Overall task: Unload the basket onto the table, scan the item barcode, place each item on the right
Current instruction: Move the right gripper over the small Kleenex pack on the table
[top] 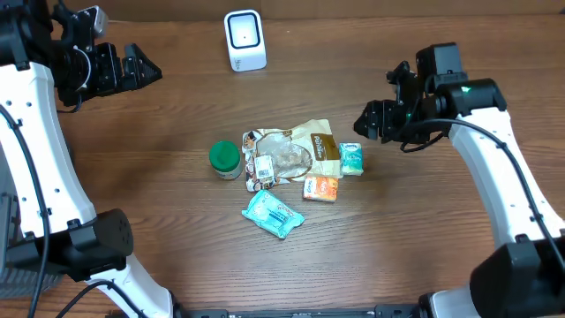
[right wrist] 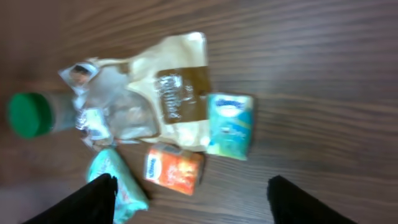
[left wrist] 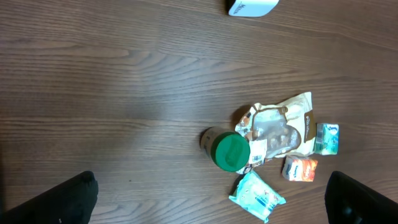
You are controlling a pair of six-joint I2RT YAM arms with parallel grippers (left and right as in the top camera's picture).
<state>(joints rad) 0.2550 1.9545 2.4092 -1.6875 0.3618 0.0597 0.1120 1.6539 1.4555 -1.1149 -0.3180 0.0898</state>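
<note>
A white barcode scanner [top: 244,40] stands at the back of the table; its lower edge [left wrist: 252,6] shows in the left wrist view. In the middle lies a pile of items: a green-lidded jar [top: 224,159], a cream and clear snack bag [top: 291,150], a small teal packet [top: 351,159], an orange packet [top: 320,188] and a light blue tissue pack [top: 274,215]. My right gripper [top: 366,121] hovers just right of the teal packet [right wrist: 230,124], open, nothing between its fingers. My left gripper [top: 146,69] hangs open far off at the back left.
The wood table [top: 424,247] runs on all round the pile. In the right wrist view the orange packet [right wrist: 174,169] and the tissue pack [right wrist: 115,180] lie just ahead of the fingers. The jar [left wrist: 231,151] stands upright.
</note>
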